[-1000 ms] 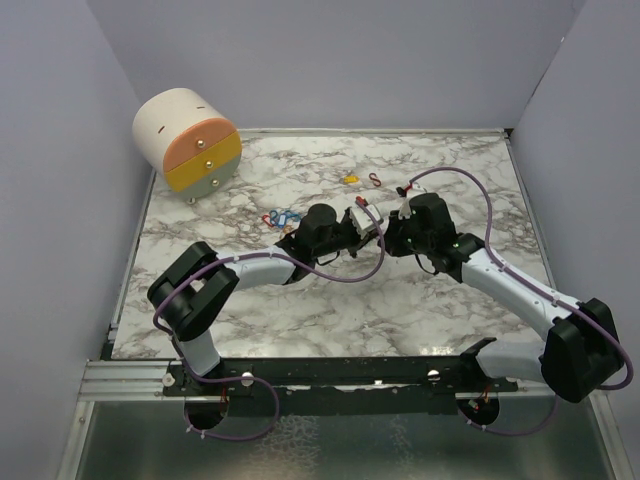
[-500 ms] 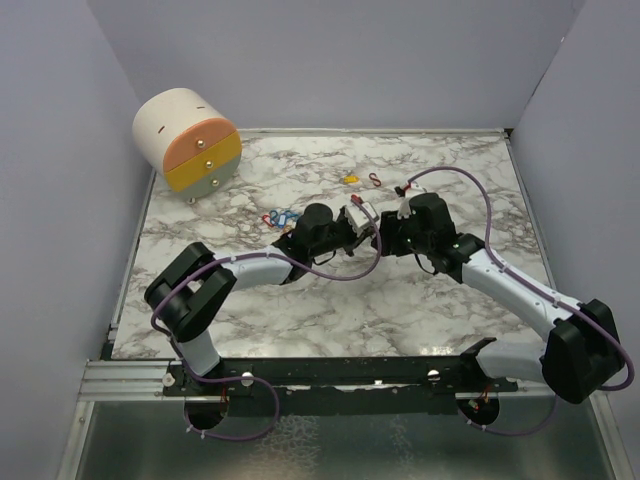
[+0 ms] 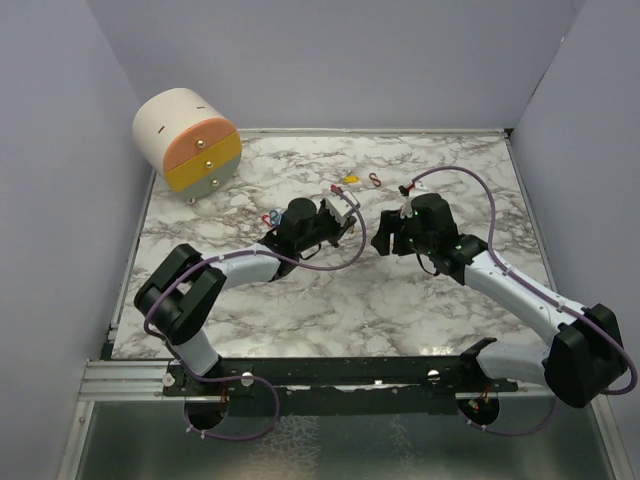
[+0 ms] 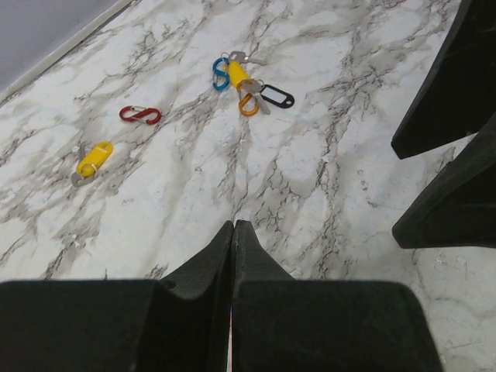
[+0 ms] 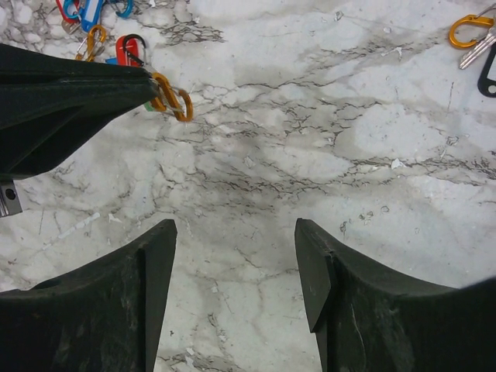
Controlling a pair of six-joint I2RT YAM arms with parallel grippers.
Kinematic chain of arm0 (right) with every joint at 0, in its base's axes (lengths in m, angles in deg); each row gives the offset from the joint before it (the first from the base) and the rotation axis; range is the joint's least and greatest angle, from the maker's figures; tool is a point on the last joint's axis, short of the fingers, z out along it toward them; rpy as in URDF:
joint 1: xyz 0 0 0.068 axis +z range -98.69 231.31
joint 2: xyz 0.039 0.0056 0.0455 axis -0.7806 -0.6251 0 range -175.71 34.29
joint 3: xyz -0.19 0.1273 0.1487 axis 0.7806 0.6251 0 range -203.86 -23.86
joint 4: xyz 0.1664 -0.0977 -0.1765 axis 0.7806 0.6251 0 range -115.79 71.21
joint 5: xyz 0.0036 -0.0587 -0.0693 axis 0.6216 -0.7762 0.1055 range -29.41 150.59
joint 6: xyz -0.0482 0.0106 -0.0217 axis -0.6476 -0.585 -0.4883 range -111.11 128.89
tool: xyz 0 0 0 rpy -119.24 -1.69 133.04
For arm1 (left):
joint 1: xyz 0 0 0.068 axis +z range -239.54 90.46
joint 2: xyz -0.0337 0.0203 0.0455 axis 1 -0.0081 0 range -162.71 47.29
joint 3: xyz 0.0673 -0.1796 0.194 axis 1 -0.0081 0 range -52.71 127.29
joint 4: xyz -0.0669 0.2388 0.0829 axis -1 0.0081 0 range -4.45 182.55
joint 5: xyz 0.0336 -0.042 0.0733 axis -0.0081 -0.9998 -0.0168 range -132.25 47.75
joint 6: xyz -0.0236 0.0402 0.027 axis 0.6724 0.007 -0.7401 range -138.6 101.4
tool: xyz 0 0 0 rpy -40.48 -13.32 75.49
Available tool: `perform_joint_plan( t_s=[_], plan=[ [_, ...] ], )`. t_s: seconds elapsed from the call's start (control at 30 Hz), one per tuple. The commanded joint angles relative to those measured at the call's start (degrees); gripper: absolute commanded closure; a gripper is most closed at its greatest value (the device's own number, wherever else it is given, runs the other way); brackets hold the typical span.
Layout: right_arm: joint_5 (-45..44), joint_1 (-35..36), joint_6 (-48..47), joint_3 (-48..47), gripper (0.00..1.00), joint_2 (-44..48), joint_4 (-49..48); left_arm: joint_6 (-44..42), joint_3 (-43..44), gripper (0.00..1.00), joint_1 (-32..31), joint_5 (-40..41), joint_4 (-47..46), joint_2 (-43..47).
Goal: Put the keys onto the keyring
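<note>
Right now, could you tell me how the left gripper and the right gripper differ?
The left gripper is shut; the right gripper stands open. The left gripper pinches an orange clip at its tip; the right gripper holds nothing. Both hover over the marble table, facing each other.

The key tags look glossy plastic, the red clip coated metal, the table polished marble-patterned.

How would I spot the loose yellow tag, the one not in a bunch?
From the round cream drawer unit at the far left corner, look right along the marble table's far edge. The yellow tag lies there beside a red S-shaped clip: solid and oblong, where the clip is thin wire.
</note>
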State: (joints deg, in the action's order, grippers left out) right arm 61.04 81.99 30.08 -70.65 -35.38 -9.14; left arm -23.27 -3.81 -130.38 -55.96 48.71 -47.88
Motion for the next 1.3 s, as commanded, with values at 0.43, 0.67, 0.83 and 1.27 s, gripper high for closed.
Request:
perform_joint_plan(
  t_s=[0.43,0.67,0.83,1.27],
  plan=[
    [-5.22,0.13,-0.33,0.87,0.36,-3.16,-2.82,12.48,-6.40,1.00,9.11,13.42,0.25,3.03],
    [-7.24,0.13,0.48,1.09,0.36,-3.64,-3.87,15.28,-6.01,0.34,11.30,16.70,1.95,2.83],
    [-10.19,0.09,1.45,0.20,0.35,-5.60,-5.18,16.92,-6.59,0.10,11.31,16.61,2.00,4.62],
    [-14.27,-3.08,-2.82,-21.22,0.32,-30.60,-6.23,27.99,-8.43,0.01,11.40,9.42,-2.99,6.14]
  ],
)
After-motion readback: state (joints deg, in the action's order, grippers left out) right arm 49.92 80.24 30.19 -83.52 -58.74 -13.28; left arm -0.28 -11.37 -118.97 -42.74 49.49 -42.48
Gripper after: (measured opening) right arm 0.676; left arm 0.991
